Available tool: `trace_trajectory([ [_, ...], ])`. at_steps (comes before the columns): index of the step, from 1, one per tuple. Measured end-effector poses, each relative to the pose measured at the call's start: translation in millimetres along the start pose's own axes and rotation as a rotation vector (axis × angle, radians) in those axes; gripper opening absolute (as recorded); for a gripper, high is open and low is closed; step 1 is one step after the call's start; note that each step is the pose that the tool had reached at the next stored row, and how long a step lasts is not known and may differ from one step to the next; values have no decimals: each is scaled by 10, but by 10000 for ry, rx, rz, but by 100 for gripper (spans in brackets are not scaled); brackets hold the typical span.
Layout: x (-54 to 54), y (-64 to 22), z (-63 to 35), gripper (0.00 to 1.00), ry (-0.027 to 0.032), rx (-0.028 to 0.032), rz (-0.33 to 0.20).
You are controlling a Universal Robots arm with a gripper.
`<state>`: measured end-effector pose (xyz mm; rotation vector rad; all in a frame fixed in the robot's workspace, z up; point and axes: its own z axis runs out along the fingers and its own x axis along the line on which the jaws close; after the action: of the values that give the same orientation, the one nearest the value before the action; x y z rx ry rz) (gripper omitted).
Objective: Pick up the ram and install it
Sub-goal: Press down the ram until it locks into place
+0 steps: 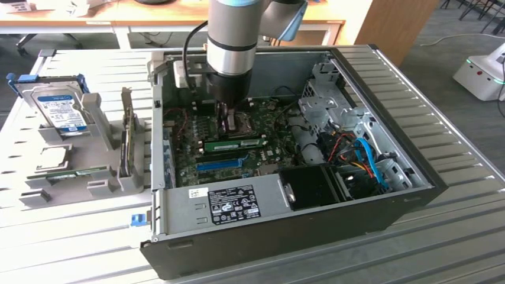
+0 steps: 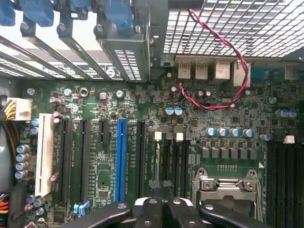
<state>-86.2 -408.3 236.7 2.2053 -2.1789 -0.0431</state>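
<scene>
Gripper [image 2: 161, 190]: my fingers are closed together with no gap between them. Their black links are cut off at the frame edge, and the arm hides the tips in the exterior view [image 1: 230, 121].

Ram [image 2: 156, 161]: it stands on edge in a black memory slot, two slots from the blue slot [image 2: 120, 159] on the socket [image 2: 228, 190] side and parallel to it. In the wrist view it is seen edge-on as a thin pale line. Its near end runs under my fingertips, so I cannot tell whether they touch it. In the exterior view the ram [image 1: 234, 144] is a long, narrow green stick with a row of dark chips, just past the blue slot [image 1: 219, 164] and directly below my gripper. I cannot tell whether it is fully seated.

Beyond the blue slot, a red-and-black wire [image 2: 218, 107] loops over the board towards the rear ports. The case [image 1: 316, 236] wall hides the board's front edge.
</scene>
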Motion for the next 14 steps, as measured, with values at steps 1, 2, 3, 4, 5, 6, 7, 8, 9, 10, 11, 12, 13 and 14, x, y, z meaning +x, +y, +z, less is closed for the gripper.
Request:
trace_trajectory([
  [1,0,0,8,10,0,0,0],
  [2,0,-1,16,10,-1,1,0],
  [3,0,-1,21,10,0,0,0],
  [4,0,-1,24,10,1,0,0],
  [5,0,-1,25,10,2,-1,0],
  [6,0,-1,25,10,3,-1,0],
  [7,0,-1,25,10,2,-1,0],
  [8,0,-1,26,10,1,0,0],
  [9,0,-1,26,10,0,0,0],
  [10,-1,-1,30,10,-2,1,0],
  [11,-1,-2,35,10,-5,3,0],
  [12,-1,-2,40,10,-2,1,0],
  [13,0,-2,46,10,1,0,0],
  [14,-1,-3,53,10,0,1,0],
])
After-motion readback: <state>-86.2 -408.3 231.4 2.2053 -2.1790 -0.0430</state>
